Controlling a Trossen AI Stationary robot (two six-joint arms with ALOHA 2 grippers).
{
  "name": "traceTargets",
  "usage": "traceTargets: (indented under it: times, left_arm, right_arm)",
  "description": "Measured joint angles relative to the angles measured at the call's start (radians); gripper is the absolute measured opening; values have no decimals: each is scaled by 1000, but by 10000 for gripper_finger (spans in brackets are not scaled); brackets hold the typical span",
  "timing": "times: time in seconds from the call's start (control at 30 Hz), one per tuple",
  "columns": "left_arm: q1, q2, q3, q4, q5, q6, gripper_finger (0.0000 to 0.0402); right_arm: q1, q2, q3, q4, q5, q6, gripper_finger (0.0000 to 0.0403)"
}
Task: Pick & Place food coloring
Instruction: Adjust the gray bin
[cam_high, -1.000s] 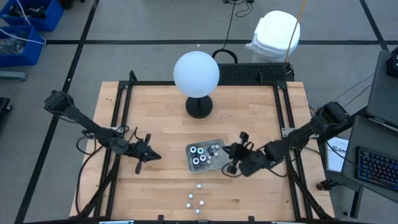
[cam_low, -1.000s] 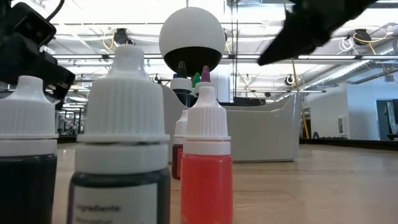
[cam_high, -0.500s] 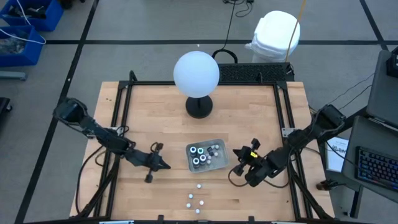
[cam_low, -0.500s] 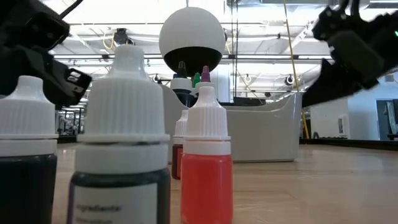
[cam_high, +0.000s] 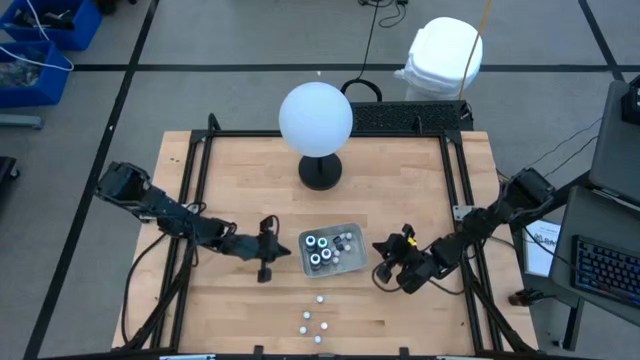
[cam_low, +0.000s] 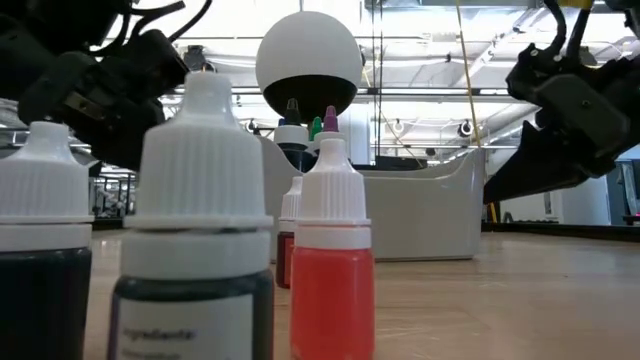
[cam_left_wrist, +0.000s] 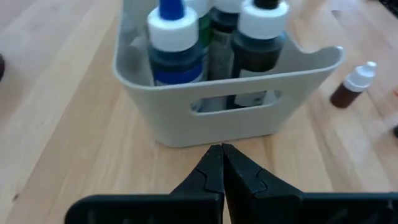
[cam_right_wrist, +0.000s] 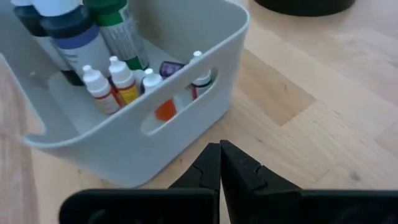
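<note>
The left gripper (cam_high: 266, 250) and right gripper (cam_high: 389, 256) flank the grey tray (cam_high: 352, 229), both pinched fully together and holding nothing. Several bottles (cam_high: 320, 249) stand in the tray; five small ones (cam_high: 317, 318) sit loose on the table nearer the front edge. A gripper should spread its fingers before descending, then straddle one loose bottle upright.

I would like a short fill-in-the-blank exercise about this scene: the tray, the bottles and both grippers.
1. The grey tray holds large and small ____.
2. Both the left gripper and the right gripper have their fingers ____.
3. The white globe stands on a ____ base.
4. The loose small bottles on the table number ____.

Missing words: bottles; shut; black; five
</note>
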Motion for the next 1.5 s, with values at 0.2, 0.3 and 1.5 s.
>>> traceTargets:
  times: [0.2, 0.3, 1.5]
  left_arm:
    - [7, 0, 0, 16, 0, -12, 5]
    - [7, 0, 0, 16, -6, -14, 3]
    - [7, 0, -2, 59, -14, -11, 8]
  right_arm:
    - [-38, 54, -2, 23, 0, -8, 0]
    - [-63, 98, -3, 58, -1, -16, 0]
    - [-77, 377, 44, 594, -150, -141, 0]
